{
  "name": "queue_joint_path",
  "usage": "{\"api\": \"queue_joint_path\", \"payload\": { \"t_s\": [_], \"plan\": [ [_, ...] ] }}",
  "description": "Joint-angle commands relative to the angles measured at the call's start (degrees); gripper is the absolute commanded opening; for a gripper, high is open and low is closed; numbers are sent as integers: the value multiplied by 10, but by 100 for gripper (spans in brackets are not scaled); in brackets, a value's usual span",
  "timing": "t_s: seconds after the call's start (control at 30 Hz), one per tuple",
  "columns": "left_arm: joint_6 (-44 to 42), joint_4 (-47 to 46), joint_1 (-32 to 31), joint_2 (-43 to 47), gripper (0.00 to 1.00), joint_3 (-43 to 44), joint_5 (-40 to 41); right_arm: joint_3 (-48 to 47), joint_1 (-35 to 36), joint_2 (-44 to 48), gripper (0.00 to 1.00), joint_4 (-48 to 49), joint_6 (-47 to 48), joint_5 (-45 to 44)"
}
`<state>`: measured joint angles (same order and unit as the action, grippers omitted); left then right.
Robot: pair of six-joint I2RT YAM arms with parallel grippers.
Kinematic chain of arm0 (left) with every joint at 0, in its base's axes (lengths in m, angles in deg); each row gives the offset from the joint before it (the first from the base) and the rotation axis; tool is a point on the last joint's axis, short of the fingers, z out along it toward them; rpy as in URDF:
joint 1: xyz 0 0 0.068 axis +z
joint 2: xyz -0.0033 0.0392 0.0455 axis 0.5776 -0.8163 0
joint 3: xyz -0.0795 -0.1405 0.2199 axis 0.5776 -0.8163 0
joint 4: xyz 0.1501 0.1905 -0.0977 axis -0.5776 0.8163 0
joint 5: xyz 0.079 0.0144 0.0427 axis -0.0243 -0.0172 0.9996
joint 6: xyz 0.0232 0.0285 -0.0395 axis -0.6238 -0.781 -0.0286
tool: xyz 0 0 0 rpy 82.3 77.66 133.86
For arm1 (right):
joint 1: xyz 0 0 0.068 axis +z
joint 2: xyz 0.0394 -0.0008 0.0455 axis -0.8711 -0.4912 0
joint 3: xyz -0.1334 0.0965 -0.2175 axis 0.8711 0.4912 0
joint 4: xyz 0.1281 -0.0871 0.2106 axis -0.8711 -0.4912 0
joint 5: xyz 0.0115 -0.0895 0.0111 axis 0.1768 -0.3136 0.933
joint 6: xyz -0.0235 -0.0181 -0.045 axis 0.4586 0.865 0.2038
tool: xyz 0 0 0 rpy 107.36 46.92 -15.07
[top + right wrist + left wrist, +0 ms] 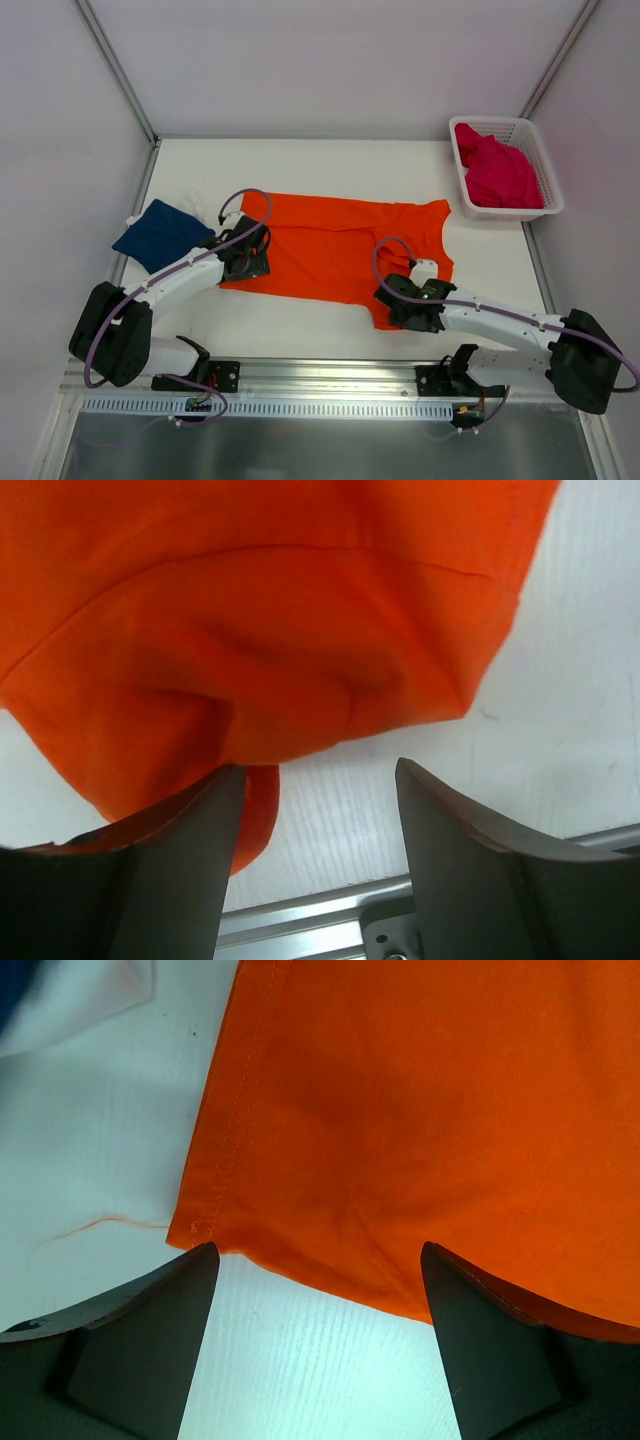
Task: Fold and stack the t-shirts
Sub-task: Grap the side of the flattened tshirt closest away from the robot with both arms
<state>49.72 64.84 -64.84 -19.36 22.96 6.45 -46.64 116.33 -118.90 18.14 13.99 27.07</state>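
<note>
Spread shirt (340, 250) lies flat mid-table (300, 165), hem to the left. Folded shirt (160, 235) sits at the left edge, near the hem. Basket (545, 190) is in the back right corner with a bunched shirt (500, 175) in it. Left gripper (250, 258) is over the spread shirt's near left corner, right gripper (405, 300) over its near right corner.

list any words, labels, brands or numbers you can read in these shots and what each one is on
No readable text in any view.
The orange t-shirt, navy t-shirt, magenta t-shirt and white mesh basket show no print, label or number.
</note>
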Motion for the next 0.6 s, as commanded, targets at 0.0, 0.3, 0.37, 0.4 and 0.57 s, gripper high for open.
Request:
{"api": "queue_joint_path", "payload": {
  "t_s": [0.0, 0.3, 0.37, 0.4, 0.57],
  "plan": [
    [-5, 1, 2, -1, 84, -5, 0, -30, 12, -38, 65, 48, 2, 18],
    [-4, 1, 2, -11, 84, -4, 2, -148, 70, -167, 65, 92, 21, 27],
    [-5, 0, 2, -15, 84, -2, 1, -171, 84, -187, 65, 79, 19, 23],
    [-5, 1, 2, -16, 84, -1, 1, -179, 88, -202, 65, 74, 19, 18],
    [-6, 1, 2, -18, 84, -1, 1, -191, 113, -210, 65, 34, -11, -11]
  ]
}}
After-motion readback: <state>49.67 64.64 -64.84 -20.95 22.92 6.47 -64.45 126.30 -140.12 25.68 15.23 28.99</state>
